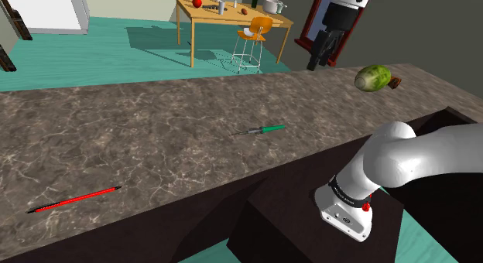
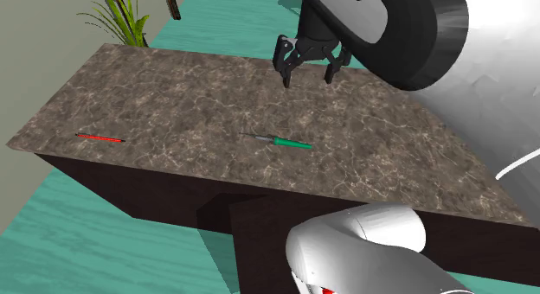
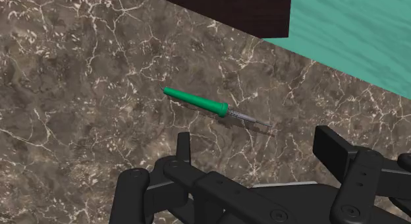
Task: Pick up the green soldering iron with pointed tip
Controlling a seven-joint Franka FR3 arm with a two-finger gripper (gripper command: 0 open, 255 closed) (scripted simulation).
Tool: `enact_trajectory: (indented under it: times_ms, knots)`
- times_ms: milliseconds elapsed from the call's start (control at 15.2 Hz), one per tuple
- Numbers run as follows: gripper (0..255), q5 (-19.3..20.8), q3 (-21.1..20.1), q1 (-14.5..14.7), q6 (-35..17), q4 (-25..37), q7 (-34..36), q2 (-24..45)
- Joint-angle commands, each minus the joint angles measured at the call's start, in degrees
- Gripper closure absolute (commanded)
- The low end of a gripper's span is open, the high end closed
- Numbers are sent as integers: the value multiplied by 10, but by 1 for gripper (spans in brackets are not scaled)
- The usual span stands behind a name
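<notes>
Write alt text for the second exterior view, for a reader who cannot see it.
A green-handled soldering iron lies flat on a dark marbled counter, untouched. The black gripper hangs open above the counter beyond it, and a thin red tool lies apart toward the view's left.

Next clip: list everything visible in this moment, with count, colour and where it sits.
soldering iron: one, green handle, mid-counter, lying flat
thin tool: one, red, counter, shoulder view's lower left
rounded object: one, yellow-green, counter's far end
counter: one, brown marbled
table: one, tan, background, small items on top
chair: one, orange, beside the table
plant: one, green, past the counter's corner
gripper: one, black, open, above the counter, touching nothing
arm: one, white, shoulder view's lower right
</notes>
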State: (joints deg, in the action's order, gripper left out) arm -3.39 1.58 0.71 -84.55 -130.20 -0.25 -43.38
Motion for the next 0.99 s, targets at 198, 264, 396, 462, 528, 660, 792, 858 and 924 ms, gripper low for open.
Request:
enact_trajectory:
  times_ms: [198, 264, 396, 462, 528, 660, 792, 858, 924]
  knots:
    - [0, 11, -1, 17, -68, -63, -46, -7]
    - [0, 14, -1, 23, -92, -82, -60, -7]
    - [0, 21, 0, 35, -140, -120, -90, -5]
    - [0, 25, 0, 41, -164, -138, -104, -3]
    - [0, 28, 0, 46, -189, -155, -118, 0]
    - [0, 35, 1, 58, -241, -187, -147, 10]
    - [0, 43, 3, 69, -295, -217, -174, 25]
    - [0, 46, 3, 74, -322, -231, -188, 34]
    - [0, 50, 4, 79, -351, -243, -201, 45]
